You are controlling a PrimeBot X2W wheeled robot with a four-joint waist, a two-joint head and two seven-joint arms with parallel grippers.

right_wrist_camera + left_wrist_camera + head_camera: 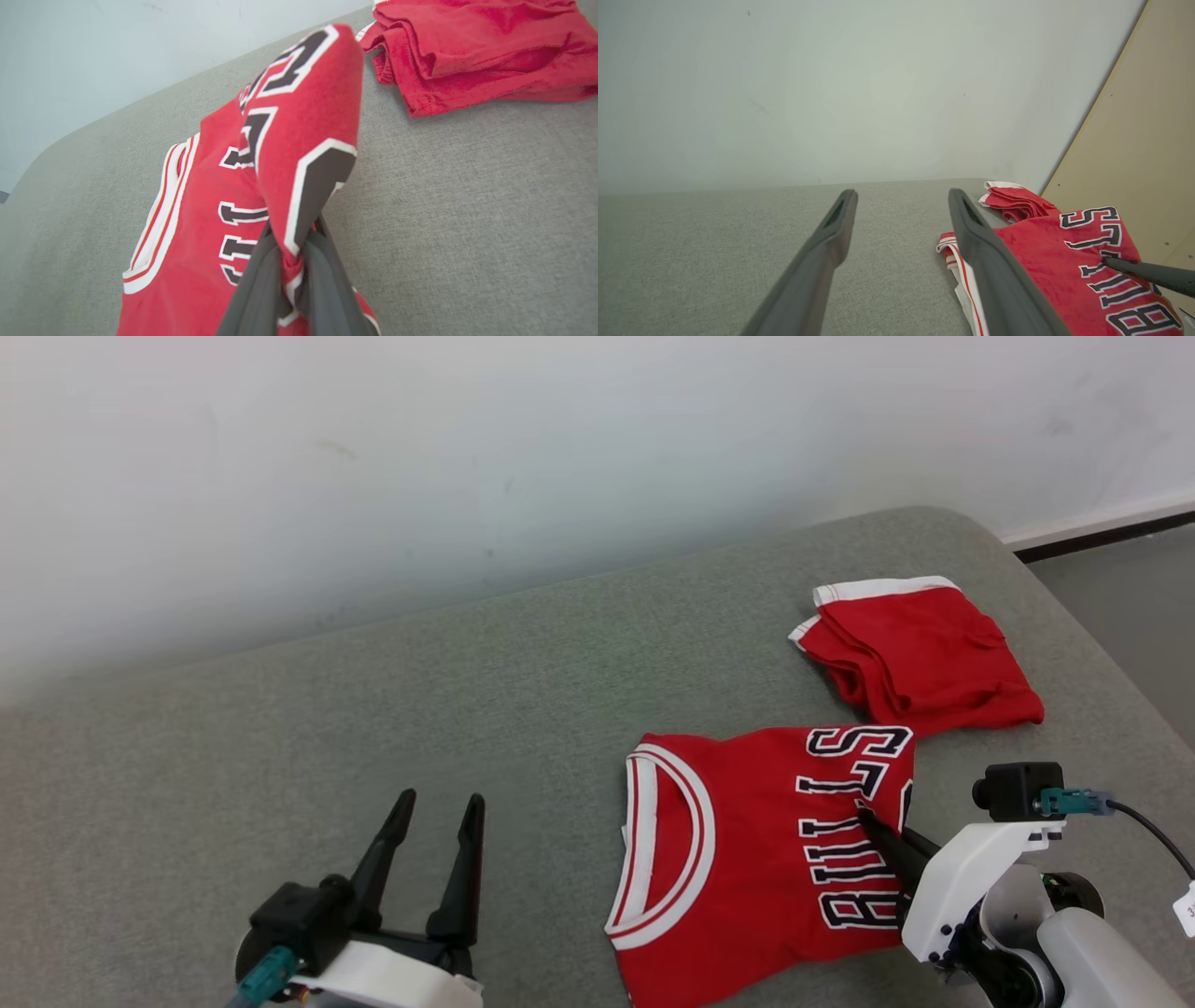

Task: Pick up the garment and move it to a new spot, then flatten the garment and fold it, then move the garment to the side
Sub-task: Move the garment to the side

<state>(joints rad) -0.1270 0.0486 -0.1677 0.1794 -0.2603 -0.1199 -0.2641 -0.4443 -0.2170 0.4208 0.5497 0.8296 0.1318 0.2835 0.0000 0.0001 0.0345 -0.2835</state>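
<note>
The garment (747, 859) is a red BULLS jersey with white neck trim, lying on a grey cushioned surface (373, 728) at the lower right of the head view. My right gripper (866, 819) is shut on a pinched fold of the jersey near its lettering. In the right wrist view the red cloth (289, 140) rises as a ridge out of the closed right gripper (292, 261). My left gripper (439, 803) stands open at the lower left, well left of the jersey, holding nothing. In the left wrist view the jersey (1064, 261) lies right of the open left gripper (901, 196).
A second red garment with white trim (920, 653), folded, lies behind the jersey near the cushion's right end. A pale wall (467, 476) runs along the back. The cushion's edge drops to the floor (1130, 588) at the right. Bare grey cushion spreads left of the jersey.
</note>
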